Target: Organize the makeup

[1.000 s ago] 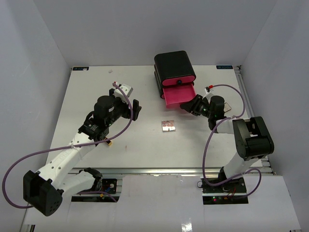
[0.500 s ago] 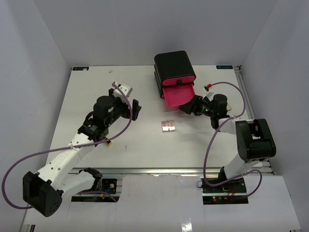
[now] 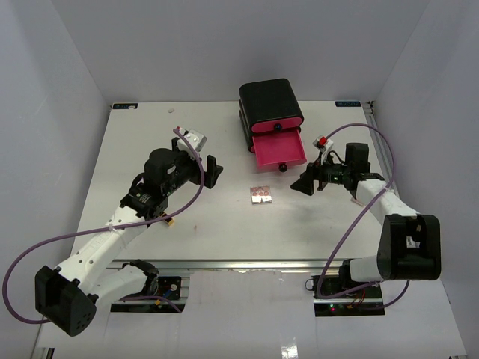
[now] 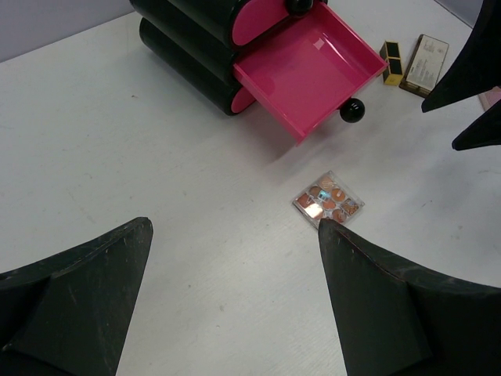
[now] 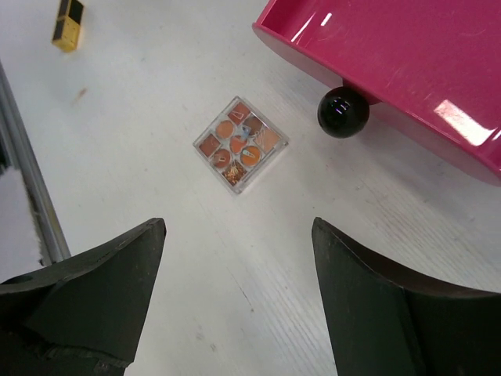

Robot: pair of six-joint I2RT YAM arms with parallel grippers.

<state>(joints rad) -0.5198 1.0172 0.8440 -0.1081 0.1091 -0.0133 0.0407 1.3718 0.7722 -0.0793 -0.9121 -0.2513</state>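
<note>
We saw the square palette (image 3: 260, 194) lying flat on the white worktop (image 3: 150, 134) just in front of the open pink drawer (image 3: 278, 147), with the left tool (image 4: 235, 231) and right tool (image 5: 237, 235) on either side of it, both spread wide and empty.

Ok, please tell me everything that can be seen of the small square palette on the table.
The palette is a small square case, seemingly clear plastic, holding about nine pans in pink, tan and orange-brown. It lies flat on the white table, in front of the open pink drawer, near its black knob but apart from it. Nothing else touches it.
</note>
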